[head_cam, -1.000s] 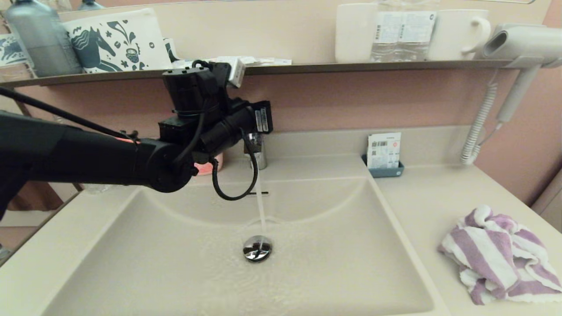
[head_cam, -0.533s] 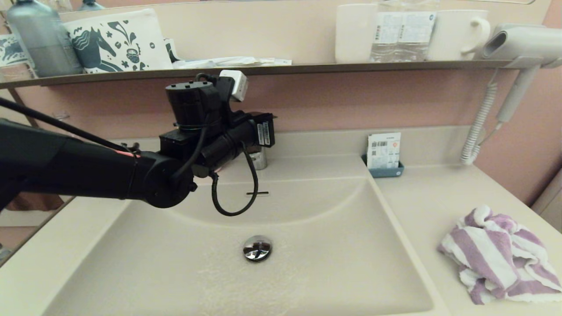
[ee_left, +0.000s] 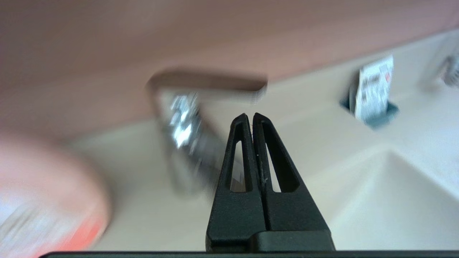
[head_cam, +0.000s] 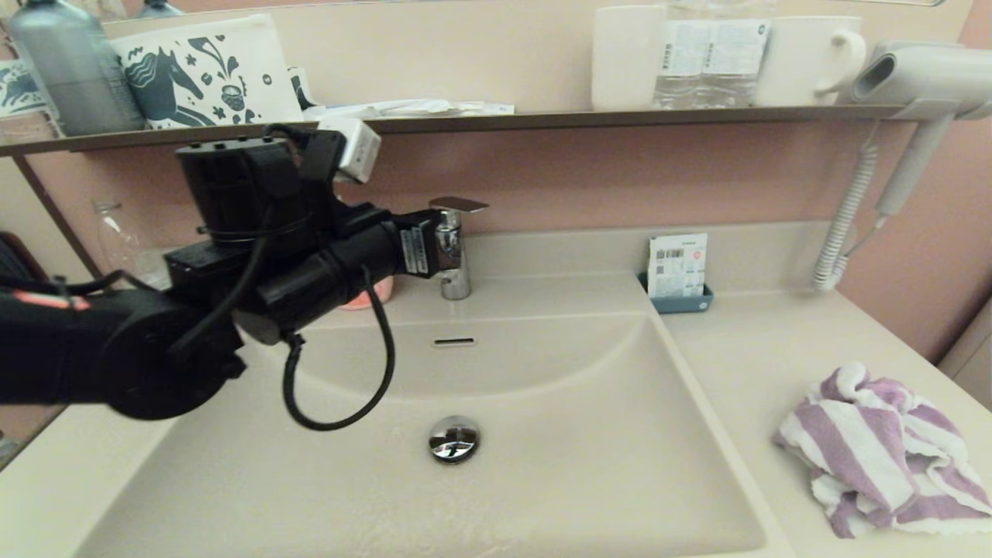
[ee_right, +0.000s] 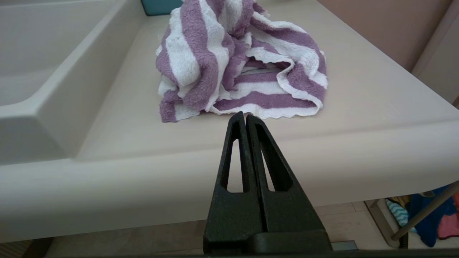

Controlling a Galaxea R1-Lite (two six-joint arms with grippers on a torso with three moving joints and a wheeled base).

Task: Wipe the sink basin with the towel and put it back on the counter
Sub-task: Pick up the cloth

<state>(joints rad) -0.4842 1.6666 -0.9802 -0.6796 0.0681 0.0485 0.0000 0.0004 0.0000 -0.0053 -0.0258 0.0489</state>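
The purple-and-white striped towel (head_cam: 883,453) lies crumpled on the counter (head_cam: 763,360) to the right of the sink basin (head_cam: 589,473). The basin's surface looks wet around the chrome drain plug (head_cam: 454,439), below the overflow slot (head_cam: 454,341). My left gripper (head_cam: 422,248) hovers over the basin's back left, just left of the chrome tap (head_cam: 454,248), and its fingers are shut and empty (ee_left: 250,116). No water runs from the tap. My right gripper (ee_right: 245,116) is shut and empty, low in front of the counter's front edge (ee_right: 358,143), with the towel (ee_right: 236,61) just beyond it.
A dark shelf (head_cam: 620,118) above holds mugs, a bottle and a printed pouch. A hair dryer (head_cam: 914,85) with a coiled cord hangs at the right wall. A small blue tray with packets (head_cam: 678,271) stands behind the basin, and a pink container (head_cam: 370,293) left of the tap.
The water stream from the tap has stopped. My left arm has pulled back to the left, away from the tap, uncovering its lever. The towel has not moved.
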